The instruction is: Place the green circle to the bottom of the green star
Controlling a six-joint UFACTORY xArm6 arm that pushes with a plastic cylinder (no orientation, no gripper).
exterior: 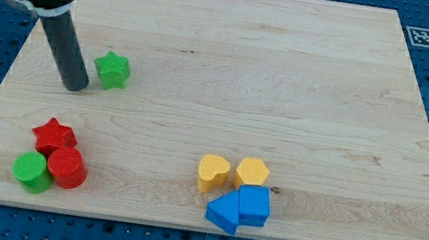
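The green star [112, 69] lies near the view's upper left of the wooden board. My tip [76, 86] rests on the board just to the left of the green star and slightly below it, a small gap apart. The green circle [31, 171] sits at the view's lower left, touching the red circle [67, 167] on its right. The red star [54, 136] lies just above these two.
A yellow heart [212, 172] and a yellow hexagon [252, 172] sit at the lower middle, with two blue blocks [239, 208] right below them. The board [287, 80] has a black-and-white marker tag [421, 36] off its top right corner.
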